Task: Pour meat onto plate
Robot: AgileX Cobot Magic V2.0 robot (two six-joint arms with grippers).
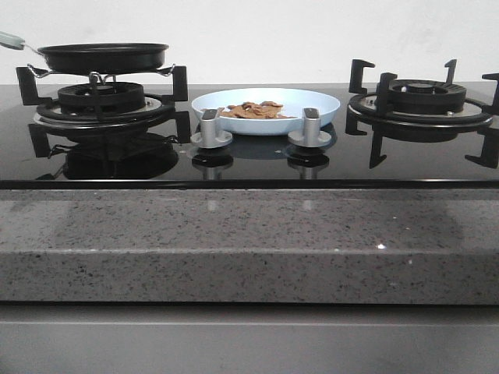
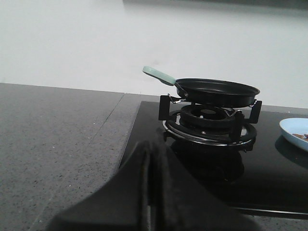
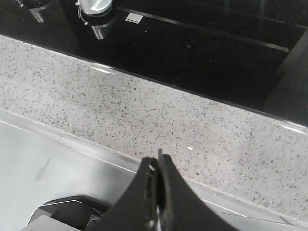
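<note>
While the meat (image 1: 254,111) lies heaped in the pale-blue plate (image 1: 321,107) just behind the two stove knobs (image 1: 211,128), its spread running side to side, the black frying pan (image 1: 104,56) sits on the burner beside the plate, handle (image 2: 159,75) pointing away from it. Both grippers, left (image 2: 146,192) and right (image 3: 157,192), have fingers pressed together, holding nothing, the right above the speckled desk (image 3: 144,110).

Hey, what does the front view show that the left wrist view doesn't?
Only the front view shows the meat heaped on the plate, the two stove knobs and the right burner. Only the left wrist view shows the left gripper, fingers closed together, and the grey counter beside the stove. Both show the frying pan on the left burner and part of the plate.
</note>
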